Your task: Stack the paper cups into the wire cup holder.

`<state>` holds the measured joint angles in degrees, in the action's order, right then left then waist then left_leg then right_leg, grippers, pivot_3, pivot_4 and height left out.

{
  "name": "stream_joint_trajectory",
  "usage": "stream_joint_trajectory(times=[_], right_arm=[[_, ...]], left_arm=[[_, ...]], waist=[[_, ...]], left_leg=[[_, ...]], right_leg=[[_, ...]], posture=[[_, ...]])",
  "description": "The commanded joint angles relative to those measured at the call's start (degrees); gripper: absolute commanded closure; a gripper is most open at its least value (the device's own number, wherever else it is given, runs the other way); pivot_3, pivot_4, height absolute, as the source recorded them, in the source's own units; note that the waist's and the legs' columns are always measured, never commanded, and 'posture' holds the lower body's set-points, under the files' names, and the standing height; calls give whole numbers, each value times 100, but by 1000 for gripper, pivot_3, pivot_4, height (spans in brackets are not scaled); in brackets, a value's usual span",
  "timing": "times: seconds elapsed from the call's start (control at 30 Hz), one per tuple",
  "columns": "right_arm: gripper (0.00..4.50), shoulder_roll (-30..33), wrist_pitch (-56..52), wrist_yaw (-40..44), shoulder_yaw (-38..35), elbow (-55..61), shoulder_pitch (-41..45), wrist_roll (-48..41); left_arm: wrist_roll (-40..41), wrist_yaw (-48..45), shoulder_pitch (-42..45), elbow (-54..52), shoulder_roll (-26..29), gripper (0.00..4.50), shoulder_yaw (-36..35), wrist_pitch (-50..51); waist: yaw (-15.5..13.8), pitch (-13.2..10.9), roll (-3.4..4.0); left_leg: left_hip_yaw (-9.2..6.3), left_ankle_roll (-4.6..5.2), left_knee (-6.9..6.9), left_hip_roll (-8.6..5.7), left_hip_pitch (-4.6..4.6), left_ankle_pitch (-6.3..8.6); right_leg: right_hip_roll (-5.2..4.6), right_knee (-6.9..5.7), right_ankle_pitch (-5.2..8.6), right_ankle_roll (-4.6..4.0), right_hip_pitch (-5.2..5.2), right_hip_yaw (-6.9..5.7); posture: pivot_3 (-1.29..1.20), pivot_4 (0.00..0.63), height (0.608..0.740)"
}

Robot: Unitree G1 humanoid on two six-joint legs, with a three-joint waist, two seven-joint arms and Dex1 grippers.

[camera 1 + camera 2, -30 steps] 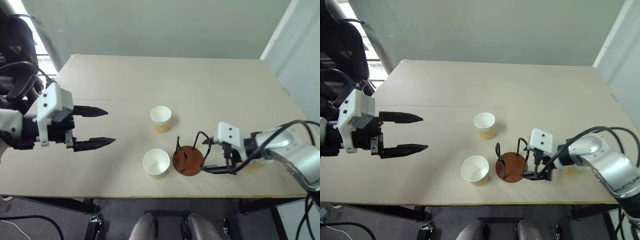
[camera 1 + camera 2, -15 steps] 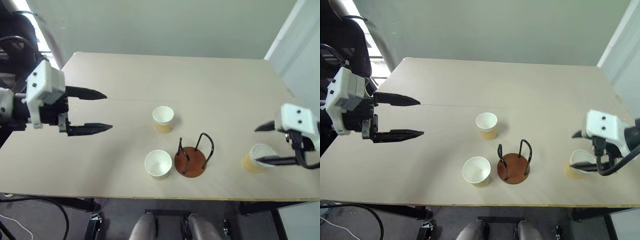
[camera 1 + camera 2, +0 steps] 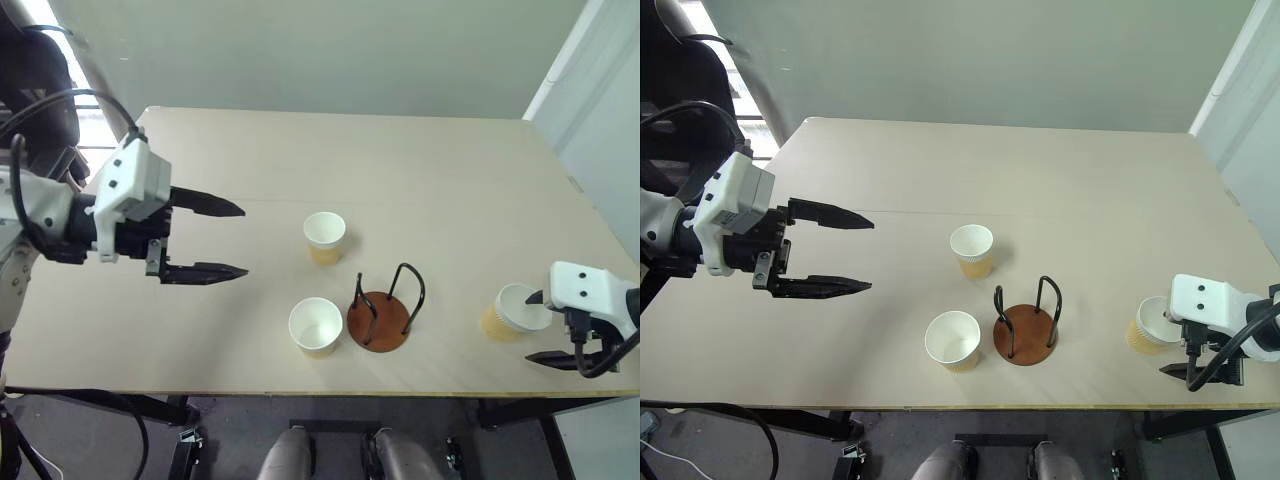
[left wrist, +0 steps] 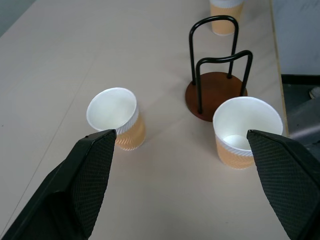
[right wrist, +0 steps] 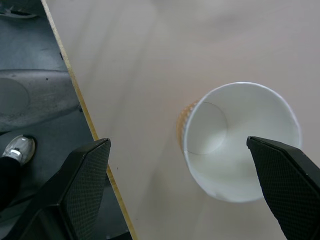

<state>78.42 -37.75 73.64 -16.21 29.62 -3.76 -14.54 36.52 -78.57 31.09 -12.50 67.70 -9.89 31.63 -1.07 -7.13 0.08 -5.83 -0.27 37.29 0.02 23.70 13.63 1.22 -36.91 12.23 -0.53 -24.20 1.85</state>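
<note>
3 paper cups & 1 wire cup holder sitting near table's front edge, holder w/ nothing in it, left gripper & right gripper both hanging w/ jaws apart

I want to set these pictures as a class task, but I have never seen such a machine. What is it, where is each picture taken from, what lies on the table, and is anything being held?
This is a humanoid robot with two arms, each ending in a two-fingered gripper. Two pictures come from cameras on its head, looking down; the other two come from cameras on its wrists, looking along the fingers. On the table stand three paper cups: one mid-table, one near the front edge, one at the right. Beside the front cup is the wire cup holder, empty. The left gripper is open above the table. The right gripper is open over the right-hand cup. Nothing is held.
</note>
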Motion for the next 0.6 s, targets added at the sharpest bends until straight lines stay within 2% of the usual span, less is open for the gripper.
stream_joint_trajectory(times=[0.03, 0.1, 0.2, 0.27, 0.53, 0.6], right_arm=[[9, 44, 171, -190, 296, -77, 130, 195], [9, 79, 246, -282, 474, -139, 122, 343], [612, 54, 277, -313, 657, -157, 136, 388], [1237, 59, 325, -356, 831, -219, 279, 450], [4326, 69, 480, -322, 1258, -414, 792, 568], [4474, 119, 559, -174, 1247, -446, 836, 499]], left_arm=[[151, 11, 16, -201, 107, 0, -290, 79], [211, 18, -2, -265, 122, 0, -353, 130], [238, 32, -134, -333, 164, 0, -485, 185], [253, 56, -169, -350, 167, 0, -515, 191], [253, 159, -275, -426, 140, 0, -580, 212], [233, 183, -331, -428, 151, 0, -604, 199]], waist=[[0, 0, 1], [1, 0, 1], [1, 0, 0], [1, 0, 1], [5, -1, 1], [5, -1, 1]], left_leg=[[0, 1, 3, -1, 1, -1], [0, 2, 7, 0, 1, -1], [0, 3, 10, 0, 1, -1], [0, 3, 10, 0, 1, -1], [0, 7, 24, 0, 2, -2], [0, 7, 26, 0, 2, -2]], right_leg=[[0, 0, -1, 3, 1, 0], [0, 0, -4, 6, 1, 0], [0, 0, -6, 10, 3, 0], [0, -1, -6, 10, 3, 1], [0, -2, -9, 14, 7, 0], [0, -2, -10, 15, 8, 1]], posture=[[0, 150, 740], [0, 150, 740], [0, 150, 740], [0, 150, 740], [0, 150, 740], [0, 150, 740]])
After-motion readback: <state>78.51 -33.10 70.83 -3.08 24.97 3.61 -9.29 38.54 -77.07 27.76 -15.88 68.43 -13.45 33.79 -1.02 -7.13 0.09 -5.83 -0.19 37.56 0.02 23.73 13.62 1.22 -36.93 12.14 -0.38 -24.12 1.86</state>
